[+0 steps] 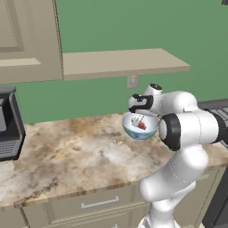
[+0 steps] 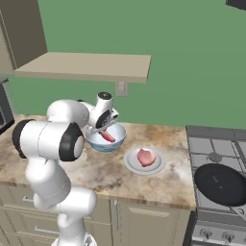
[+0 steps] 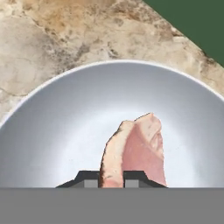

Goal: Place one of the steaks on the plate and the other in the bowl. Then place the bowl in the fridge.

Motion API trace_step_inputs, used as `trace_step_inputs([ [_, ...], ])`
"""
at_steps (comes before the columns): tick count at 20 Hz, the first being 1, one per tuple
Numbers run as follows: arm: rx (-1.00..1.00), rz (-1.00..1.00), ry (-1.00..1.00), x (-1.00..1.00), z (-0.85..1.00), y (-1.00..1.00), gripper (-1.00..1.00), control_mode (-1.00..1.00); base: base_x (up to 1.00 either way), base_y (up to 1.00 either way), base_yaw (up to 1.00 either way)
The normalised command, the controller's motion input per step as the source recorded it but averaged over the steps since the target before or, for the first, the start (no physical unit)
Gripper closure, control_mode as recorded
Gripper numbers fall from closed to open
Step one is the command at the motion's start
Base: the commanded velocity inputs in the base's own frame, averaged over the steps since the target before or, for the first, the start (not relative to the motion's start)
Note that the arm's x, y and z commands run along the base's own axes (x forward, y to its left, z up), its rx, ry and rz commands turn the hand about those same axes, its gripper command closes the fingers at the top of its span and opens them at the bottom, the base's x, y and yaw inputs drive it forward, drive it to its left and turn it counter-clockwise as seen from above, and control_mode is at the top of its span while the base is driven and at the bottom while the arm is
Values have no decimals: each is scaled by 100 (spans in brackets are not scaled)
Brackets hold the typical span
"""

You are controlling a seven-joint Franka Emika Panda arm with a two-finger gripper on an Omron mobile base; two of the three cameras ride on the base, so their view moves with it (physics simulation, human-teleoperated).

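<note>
My gripper [image 1: 139, 120] [image 2: 107, 130] [image 3: 111, 182] reaches down into the bowl [image 1: 142, 133] [image 2: 116, 142] [image 3: 61, 127], shut on one steak [image 1: 141, 124] [image 2: 108, 137] [image 3: 139, 151]. This pink-red piece hangs between the fingers just above the bowl's white bottom. The bowl, light blue outside, rests on the marble counter [image 1: 67, 151]. Just right of it in the right base view, the other steak [image 2: 145, 156] lies on the small white-grey plate [image 2: 130, 164]. The fridge is out of view.
A black frying pan [image 2: 222, 182] sits on the stove [image 2: 216, 146] to the right of the plate. A dark coffee machine [image 1: 9, 124] stands at the counter's left end. A beige shelf [image 1: 120, 62] runs along the green wall above.
</note>
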Motion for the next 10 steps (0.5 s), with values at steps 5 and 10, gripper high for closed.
trace_step_inputs([
  [5, 1, 0, 1, 44, -30, 0, 100, -100, 0, 0, 0],
  [10, 0, 0, 4, 39, -35, 0, 100, -100, 0, 0, 0],
])
